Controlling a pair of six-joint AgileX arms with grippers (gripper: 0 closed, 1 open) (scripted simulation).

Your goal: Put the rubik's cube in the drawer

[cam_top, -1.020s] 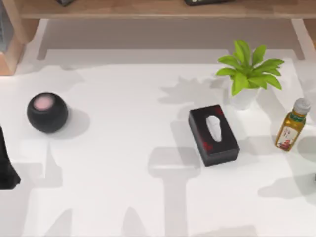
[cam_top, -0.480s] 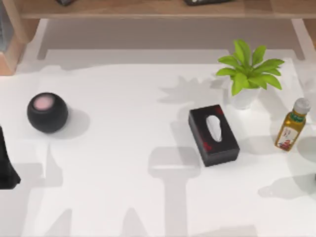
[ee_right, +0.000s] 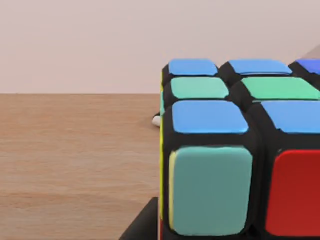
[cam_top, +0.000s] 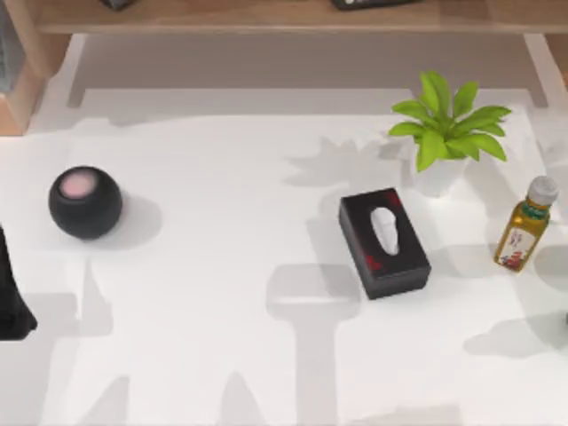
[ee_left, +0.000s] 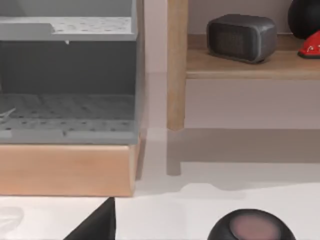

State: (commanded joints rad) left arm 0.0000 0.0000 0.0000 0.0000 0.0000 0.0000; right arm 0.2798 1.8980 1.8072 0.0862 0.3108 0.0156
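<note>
Nothing moved since before; rubik's cube (ee_right: 240, 150) in right gripper, no legible writing

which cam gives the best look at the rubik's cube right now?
Right wrist view: the rubik's cube sits close up in the right gripper, with blue, green, teal and red stickers readable. The top view covers the white table, tissue box and black ball; the left wrist view faces the drawer unit.

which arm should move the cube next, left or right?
Probably right: its wrist view has the cube close up already in the right gripper. The left wrist view faces the drawer instead, with no cube there.
</note>
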